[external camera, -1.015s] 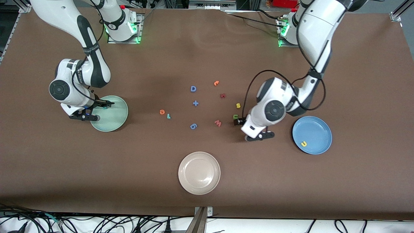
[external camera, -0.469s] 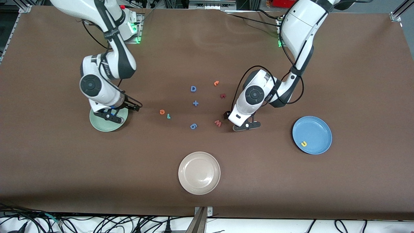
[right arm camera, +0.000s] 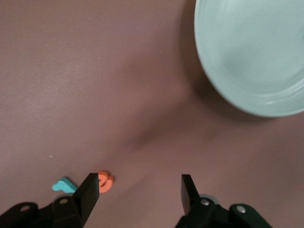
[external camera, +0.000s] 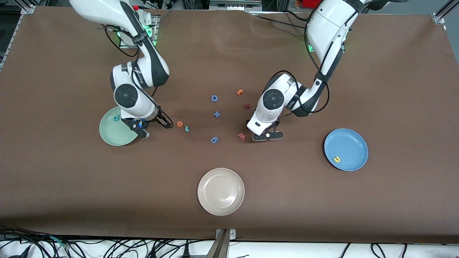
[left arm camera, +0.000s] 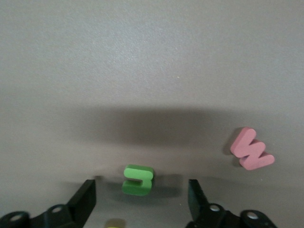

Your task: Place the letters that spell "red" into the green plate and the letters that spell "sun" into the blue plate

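The green plate [external camera: 114, 135] holds the teal "d" [external camera: 116, 117]. My right gripper [external camera: 165, 123] hangs open and empty between that plate [right arm camera: 251, 52] and the orange "e" [external camera: 179, 124], which lies next to the teal "r" [external camera: 187, 129]. In the right wrist view the orange "e" [right arm camera: 104, 181] sits beside one fingertip. My left gripper [left arm camera: 141, 199] is open low over the table, the dark green "u" [left arm camera: 138, 179] lying untouched between its fingers, with the yellow "s" [left arm camera: 114, 223] close by. In the front view its hand [external camera: 250, 124] hides both. The blue plate [external camera: 353, 143] holds a yellow letter [external camera: 336, 159].
A beige plate [external camera: 221, 191] sits near the front camera. Loose in the middle lie a blue "D" [external camera: 214, 98], a blue plus [external camera: 216, 114], a blue "6" [external camera: 214, 139], a red "w" [external camera: 241, 136], an orange letter [external camera: 240, 92] and a dark red one [external camera: 246, 106].
The right gripper left the green plate and moved toward the orange "e"; the teal "d" stays in the plate. The left gripper shifted over the "u" and "s", covering them in the front view.
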You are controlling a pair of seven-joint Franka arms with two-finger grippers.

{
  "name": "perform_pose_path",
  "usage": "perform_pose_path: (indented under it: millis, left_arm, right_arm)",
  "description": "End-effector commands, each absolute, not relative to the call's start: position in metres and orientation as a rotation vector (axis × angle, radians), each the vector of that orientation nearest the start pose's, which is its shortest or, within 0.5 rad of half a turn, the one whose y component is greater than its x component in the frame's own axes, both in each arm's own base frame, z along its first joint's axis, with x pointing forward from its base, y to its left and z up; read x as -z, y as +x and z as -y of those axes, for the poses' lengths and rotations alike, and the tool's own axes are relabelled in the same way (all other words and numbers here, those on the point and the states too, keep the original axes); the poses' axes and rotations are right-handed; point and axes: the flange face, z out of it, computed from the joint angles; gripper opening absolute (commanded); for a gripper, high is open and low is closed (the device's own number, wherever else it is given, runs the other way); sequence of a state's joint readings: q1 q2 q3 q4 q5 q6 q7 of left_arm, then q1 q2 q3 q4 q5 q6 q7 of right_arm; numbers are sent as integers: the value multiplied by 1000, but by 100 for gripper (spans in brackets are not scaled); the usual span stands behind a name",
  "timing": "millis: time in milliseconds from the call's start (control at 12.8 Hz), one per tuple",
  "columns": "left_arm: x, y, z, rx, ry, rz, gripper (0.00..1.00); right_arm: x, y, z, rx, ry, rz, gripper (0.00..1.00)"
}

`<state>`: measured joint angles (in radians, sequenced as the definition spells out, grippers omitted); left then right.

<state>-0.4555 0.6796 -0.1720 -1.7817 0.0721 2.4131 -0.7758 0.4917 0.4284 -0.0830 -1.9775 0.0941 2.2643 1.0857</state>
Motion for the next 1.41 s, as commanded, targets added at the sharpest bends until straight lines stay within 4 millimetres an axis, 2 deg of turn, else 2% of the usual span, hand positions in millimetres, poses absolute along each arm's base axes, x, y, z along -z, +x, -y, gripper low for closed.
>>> perform_pose_path:
  millis: [0, 78, 312, 390, 625, 859, 1015, 1171, 1249, 1327]
  left_arm:
    - [-178, 530, 373, -68, -3140, 223, 55]
    - [-180, 533, 372, -62, -3143, 231, 50]
    - [-182, 535, 371, -55, -3145, 236, 37]
    - [-182, 535, 371, -55, -3145, 236, 29]
    - [-181, 536, 370, -54, -3143, 237, 13]
    - [-190, 545, 362, -43, -3142, 245, 4]
    - [-199, 553, 352, -49, -3135, 243, 2]
    - [-232, 585, 331, -139, -3089, 222, 1]
    - [-252, 599, 321, -197, -3073, 190, 1]
    - [-264, 613, 300, -249, -3059, 177, 1]
  right_arm:
    - [-220, 563, -278, -190, -2924, -1320, 78]
    - [-213, 563, -286, -179, -2916, -1338, 78]
    - [-194, 563, -290, -148, -2885, -1383, 78]
    - [-187, 560, -291, -156, -2894, -1383, 78]
    - [-182, 557, -291, -168, -2900, -1390, 77]
    - [-181, 554, -294, -176, -2892, -1419, 75]
    - [-179, 552, -293, -185, -2898, -1417, 65]
    - [-177, 550, -292, -190, -2901, -1419, 54]
    - [-177, 550, -292, -191, -2901, -1418, 55]
    - [-177, 550, -293, -192, -2900, -1418, 55]
